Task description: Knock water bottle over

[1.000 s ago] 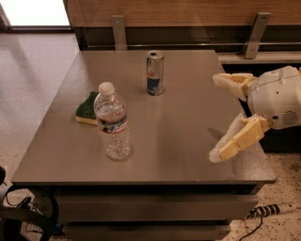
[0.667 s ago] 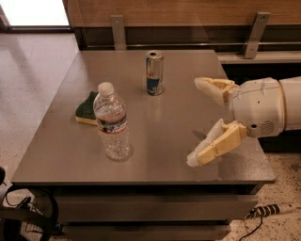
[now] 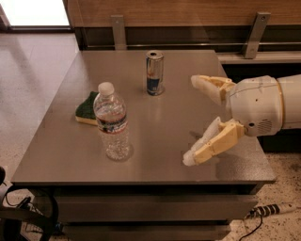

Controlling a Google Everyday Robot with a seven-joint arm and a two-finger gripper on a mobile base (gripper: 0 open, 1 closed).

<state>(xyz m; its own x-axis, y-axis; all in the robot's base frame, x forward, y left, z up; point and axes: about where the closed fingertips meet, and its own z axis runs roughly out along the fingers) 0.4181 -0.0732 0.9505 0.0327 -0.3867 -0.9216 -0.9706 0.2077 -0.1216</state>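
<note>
So the gripper (image 3: 192, 120), wide open, had crept left across the grey desk (image 3: 70, 160) toward the still-upright clear ribbed plastic water bottle (image 3: 111, 122).

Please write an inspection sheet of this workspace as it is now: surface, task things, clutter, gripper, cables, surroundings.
Surface: grey table, flat, no spill seen.
Job's things: water bottle upright, white cap on, near the table's front left.
Clutter: drink can upright toward the back; green sponge beside the bottle, on its far left.
Gripper: gripper open, over the table's right part, apart from the bottle.
Cables: power strip on the floor at front right; black cables at front left.
Surroundings: wood panel behind; tiled floor to the left.
</note>
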